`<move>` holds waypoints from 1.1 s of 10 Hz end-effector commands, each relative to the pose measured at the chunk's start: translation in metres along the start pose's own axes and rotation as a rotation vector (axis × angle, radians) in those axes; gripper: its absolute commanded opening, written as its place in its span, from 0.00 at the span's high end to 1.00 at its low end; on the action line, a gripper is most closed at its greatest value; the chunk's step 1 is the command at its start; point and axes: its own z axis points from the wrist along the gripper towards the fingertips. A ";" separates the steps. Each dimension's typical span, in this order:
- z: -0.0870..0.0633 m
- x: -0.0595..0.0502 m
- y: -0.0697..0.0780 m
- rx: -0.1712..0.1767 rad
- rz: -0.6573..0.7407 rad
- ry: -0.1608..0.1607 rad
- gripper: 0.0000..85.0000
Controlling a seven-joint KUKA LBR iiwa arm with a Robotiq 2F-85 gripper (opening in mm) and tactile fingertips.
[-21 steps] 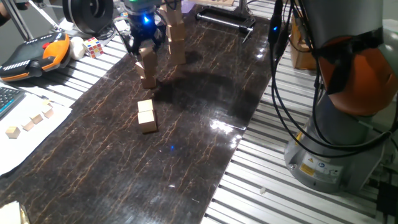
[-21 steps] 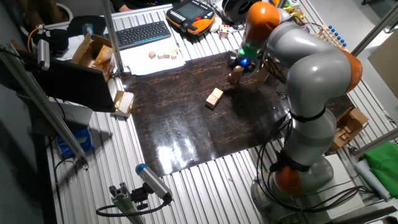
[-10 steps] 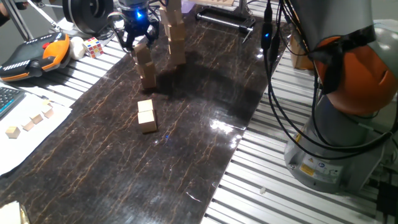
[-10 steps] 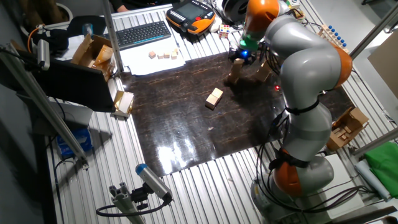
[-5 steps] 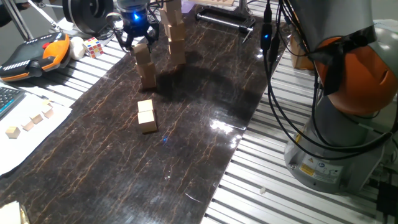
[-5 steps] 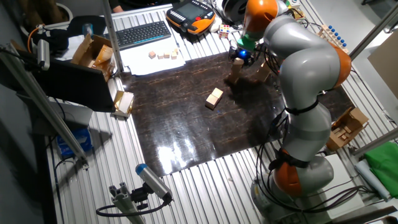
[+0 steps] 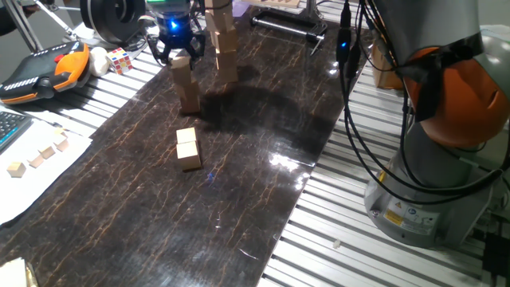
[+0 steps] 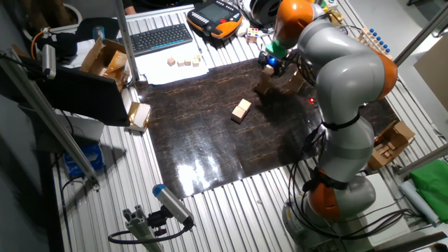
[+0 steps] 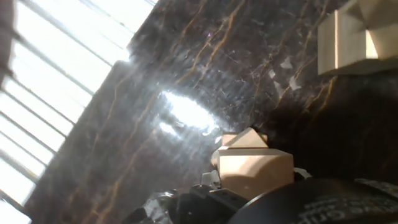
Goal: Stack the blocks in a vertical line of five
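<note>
Three blocks (image 7: 189, 86) stacked under the tool (image 7: 178, 54) — two more (image 7: 188, 148) lie nearer, touching.

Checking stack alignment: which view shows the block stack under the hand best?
One fixed view: the stack stands in side profile below the hand, so lean is readable. The other fixed view shows it small, partly hidden by the arm. The hand view shows its top block and parts of those beneath, from above.

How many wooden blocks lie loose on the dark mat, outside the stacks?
2. The far loose block lies midway along the dark mat; the near loose block touches it, camera-side. None appears hidden.
</note>
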 end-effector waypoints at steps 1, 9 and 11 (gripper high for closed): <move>0.003 0.000 0.001 0.020 0.289 -0.040 0.93; 0.006 -0.003 -0.002 0.055 0.370 -0.066 0.88; 0.007 -0.004 -0.003 0.066 0.382 -0.073 0.86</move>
